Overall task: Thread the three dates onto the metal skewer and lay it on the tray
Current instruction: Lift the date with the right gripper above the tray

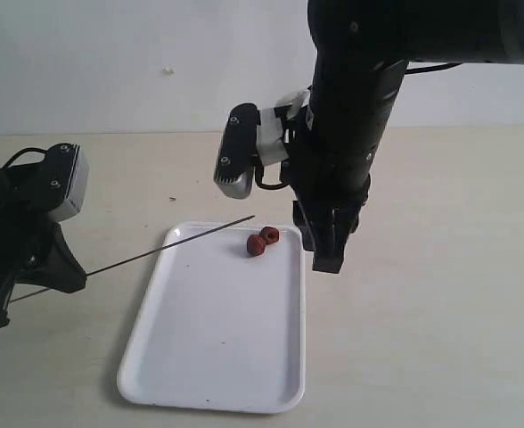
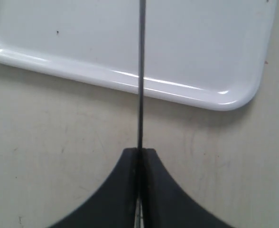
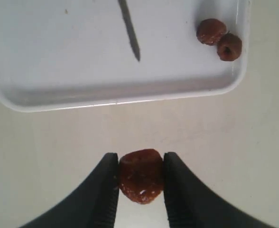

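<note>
The pale table point(image 1: 440, 339) carries a white tray point(image 1: 217, 357) lying lengthwise at the near middle. The dark right arm point(image 1: 347, 116) comes down from the far right, just beside the tray's far right corner. The left arm point(image 1: 17, 241) sits low at the left edge. The left fingers point(image 2: 132, 159) are pressed fully together on the skewer point(image 1: 173, 247). This thin grey rod runs from them to the right, crosses the tray's far left corner and ends with its tip over the far part of the tray. It carries nothing yet. Two dates point(image 1: 263, 241) lie touching each other inside the tray's far right corner, a little to the right of the tip. The right fingers point(image 3: 108, 175) are about half open and clamped on either side of a third date point(image 3: 140, 176), over bare table just outside the tray's right rim. This fruit is clear of the table. The step in hand looks like threading the first date. The next move calls for bringing it left to the tip, centred on the rod's line, then pushing it along the rod while the left fingers hold firm. An off-centre push could bend the rod or twist the fruit.
</note>
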`<act>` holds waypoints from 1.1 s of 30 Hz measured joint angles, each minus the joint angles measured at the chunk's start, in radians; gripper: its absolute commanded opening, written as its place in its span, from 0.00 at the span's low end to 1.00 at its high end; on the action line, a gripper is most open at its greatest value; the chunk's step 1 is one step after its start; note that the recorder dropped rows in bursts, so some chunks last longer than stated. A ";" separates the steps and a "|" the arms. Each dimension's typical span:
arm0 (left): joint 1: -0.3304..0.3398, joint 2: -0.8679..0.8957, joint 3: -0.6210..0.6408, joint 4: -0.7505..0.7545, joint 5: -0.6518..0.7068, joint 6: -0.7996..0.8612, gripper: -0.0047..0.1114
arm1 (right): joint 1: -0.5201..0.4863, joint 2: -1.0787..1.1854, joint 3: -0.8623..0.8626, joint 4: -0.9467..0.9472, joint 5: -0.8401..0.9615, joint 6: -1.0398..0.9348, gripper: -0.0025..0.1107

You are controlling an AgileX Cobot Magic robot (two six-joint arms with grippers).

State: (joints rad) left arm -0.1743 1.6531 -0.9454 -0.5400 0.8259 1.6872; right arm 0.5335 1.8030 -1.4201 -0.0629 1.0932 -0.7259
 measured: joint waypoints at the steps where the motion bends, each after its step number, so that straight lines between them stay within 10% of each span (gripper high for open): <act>1: 0.000 0.000 0.000 -0.002 -0.002 0.000 0.04 | 0.000 0.000 0.000 0.000 0.000 0.004 0.30; 33: 0.000 0.000 0.000 -0.005 -0.006 -0.008 0.04 | -0.089 -0.105 0.000 0.352 0.120 -0.518 0.30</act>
State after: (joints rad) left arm -0.1743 1.6531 -0.9454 -0.5453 0.8197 1.6794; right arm 0.4448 1.6982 -1.4201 0.2896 1.2133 -1.2442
